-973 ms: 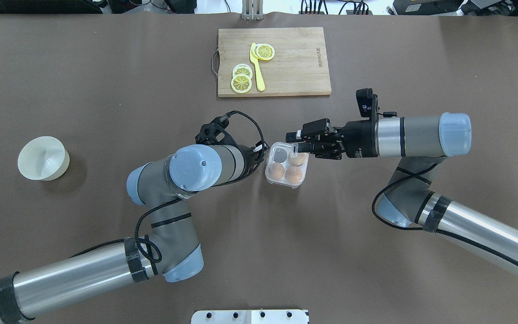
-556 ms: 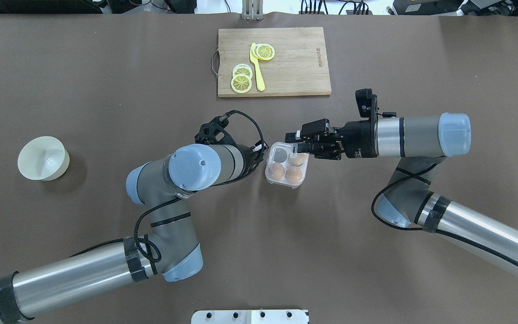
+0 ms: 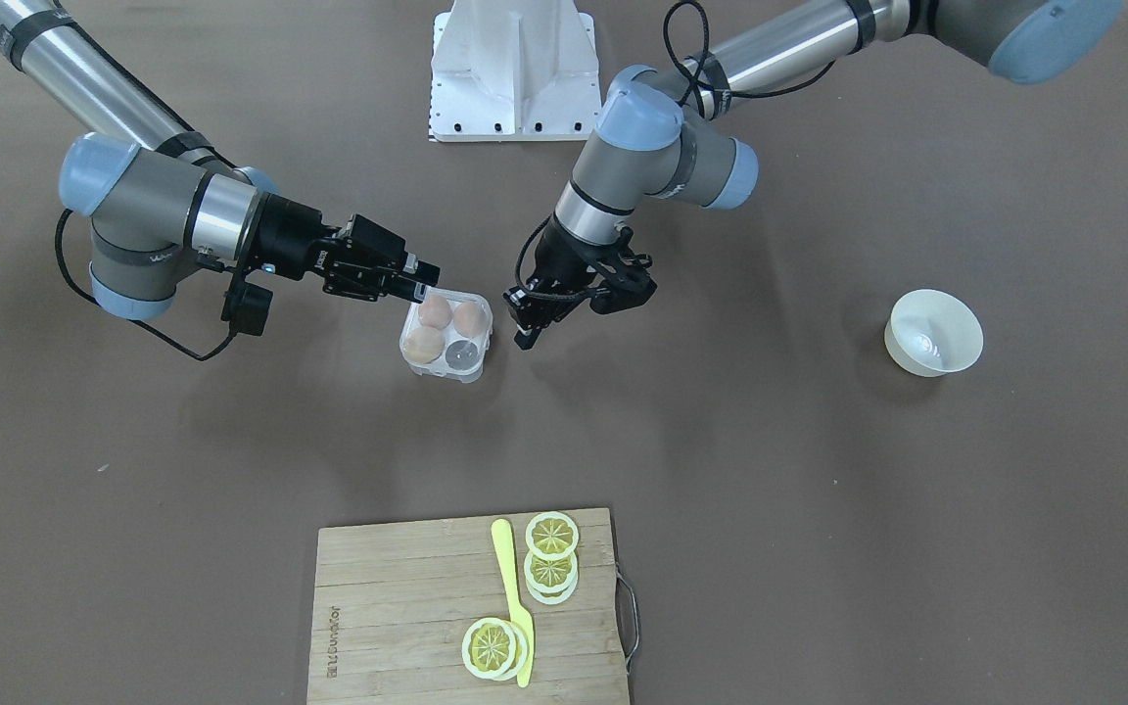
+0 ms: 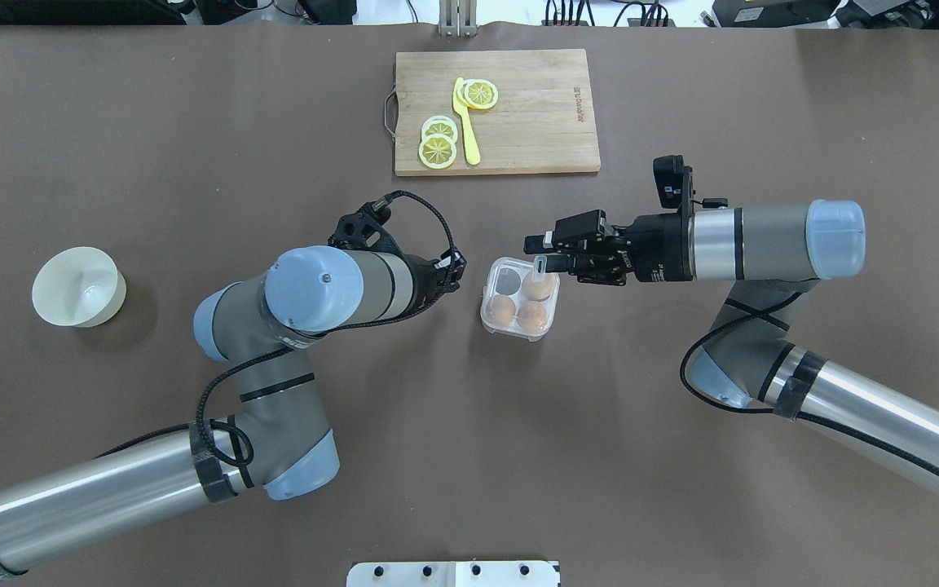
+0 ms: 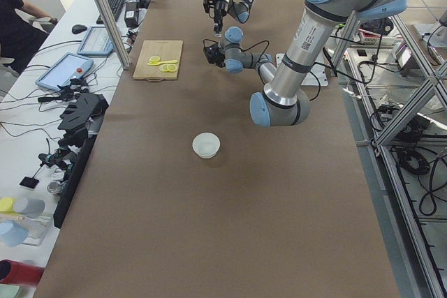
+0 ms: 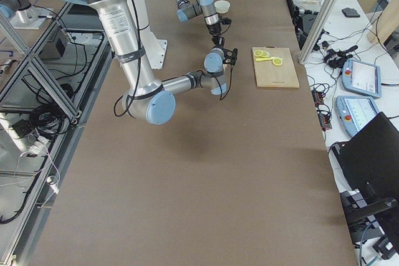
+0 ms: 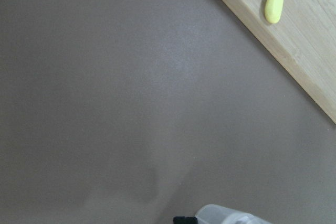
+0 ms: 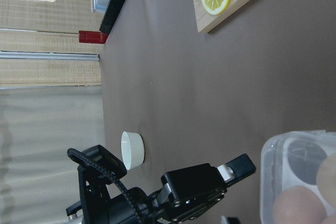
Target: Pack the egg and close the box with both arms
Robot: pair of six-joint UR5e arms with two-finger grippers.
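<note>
The box (image 4: 507,282) stands on the bench (image 4: 681,122) with three of its cells filled. The egg (image 4: 503,308) lies in the box's corner cell on the left arm's side, next to the empty cell. The left gripper (image 3: 520,321) hangs just beside the box, jaws shut and empty. The right gripper (image 4: 536,253) is over the opposite edge of the box, jaws apart, holding nothing. Whether the clear lid is shut, I cannot tell.

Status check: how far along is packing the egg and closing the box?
Packed: three eggs sit in the box, one cell empty, and the bowl looks empty. In hand: the right tool is open at the box's corner, left tool beside it, shut. Left: the lid looks down; latching is unconfirmed.
</note>
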